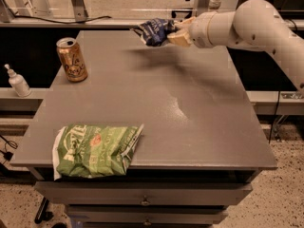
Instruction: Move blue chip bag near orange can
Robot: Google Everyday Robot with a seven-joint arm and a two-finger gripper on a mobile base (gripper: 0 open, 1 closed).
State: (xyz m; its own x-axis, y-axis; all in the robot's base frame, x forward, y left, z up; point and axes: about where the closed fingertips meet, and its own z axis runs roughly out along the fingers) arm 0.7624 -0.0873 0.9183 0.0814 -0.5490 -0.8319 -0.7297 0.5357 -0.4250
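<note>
The blue chip bag, small, crumpled and dark blue, hangs in the air above the far middle of the grey table, with its shadow on the tabletop below. My gripper is shut on the bag's right end, reaching in from the right on the white arm. The orange can stands upright at the table's far left, well to the left of the bag.
A larger green chip bag lies at the table's front left corner, partly over the edge. A small white pump bottle stands on a lower shelf left of the table. Drawers sit under the tabletop.
</note>
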